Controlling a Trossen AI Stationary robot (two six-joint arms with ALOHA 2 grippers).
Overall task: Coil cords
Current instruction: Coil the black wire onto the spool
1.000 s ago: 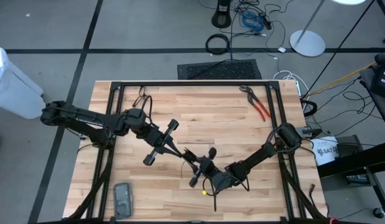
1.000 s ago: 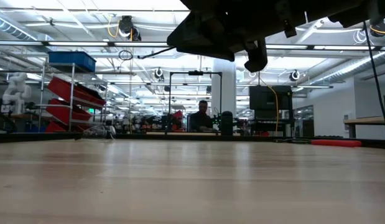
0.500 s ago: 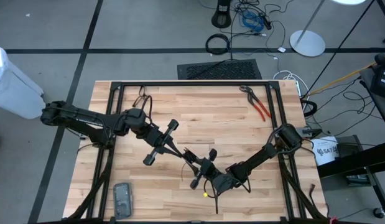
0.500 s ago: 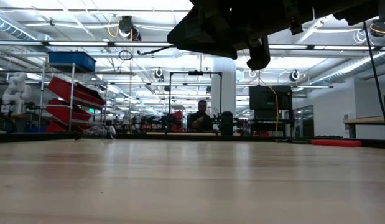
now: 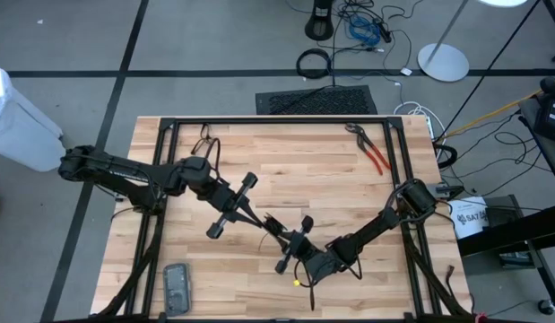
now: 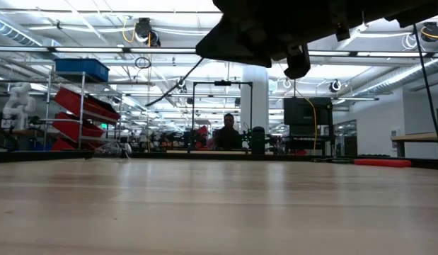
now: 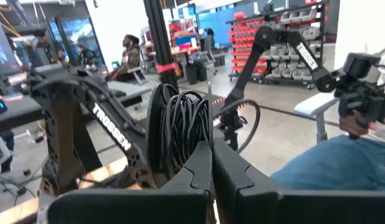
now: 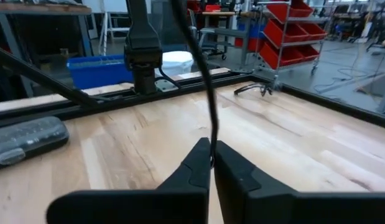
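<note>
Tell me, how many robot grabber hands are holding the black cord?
2. The left gripper pinches the coiled bundle of the cord above the table's middle. The right gripper pinches a single strand beside it, toward the near edge.

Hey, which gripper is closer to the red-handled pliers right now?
Right. The right gripper sits mid-table near the front, diagonally across from the pliers; the left gripper, beside it, lies slightly farther.

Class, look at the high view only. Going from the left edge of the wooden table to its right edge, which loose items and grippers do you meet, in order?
Grey case → small dark item near the far edge → left gripper, shut on the cord → right gripper, shut on that cord → red-handled pliers.
</note>
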